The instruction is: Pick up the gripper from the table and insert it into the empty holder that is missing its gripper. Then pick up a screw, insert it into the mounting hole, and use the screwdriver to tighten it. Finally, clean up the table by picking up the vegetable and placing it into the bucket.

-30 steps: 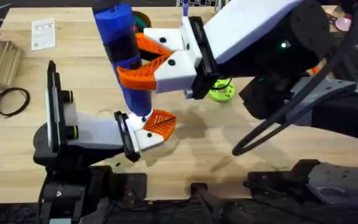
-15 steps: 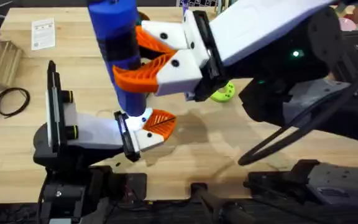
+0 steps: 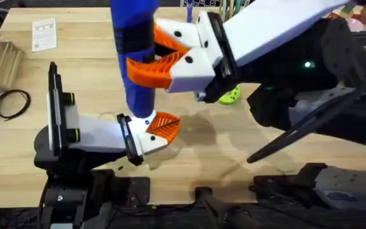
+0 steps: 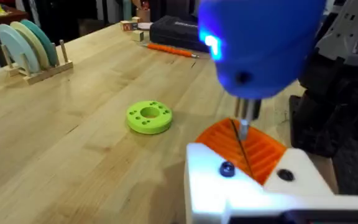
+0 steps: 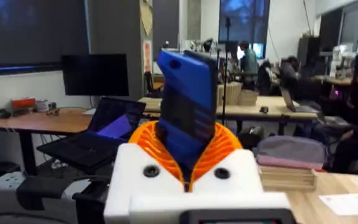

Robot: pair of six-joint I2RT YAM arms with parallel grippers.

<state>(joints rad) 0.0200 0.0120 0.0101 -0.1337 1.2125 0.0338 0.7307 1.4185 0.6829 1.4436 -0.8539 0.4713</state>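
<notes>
Blue screwdriver (image 3: 134, 57), pinched in the right gripper (image 3: 151, 54), is being shifted right over the holder (image 3: 146, 141), apparently tightening; left gripper's (image 4: 241, 168) jaws are shut.

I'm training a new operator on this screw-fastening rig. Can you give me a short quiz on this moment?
1. True or false: the right gripper holds the blue screwdriver upright.
2. What does the screwdriver's bit point down at: A the green disc, B the holder, C the cable loop?
3. What colour is the light on the screwdriver?

Key: 1 true. 2 B. 3 blue.
</notes>
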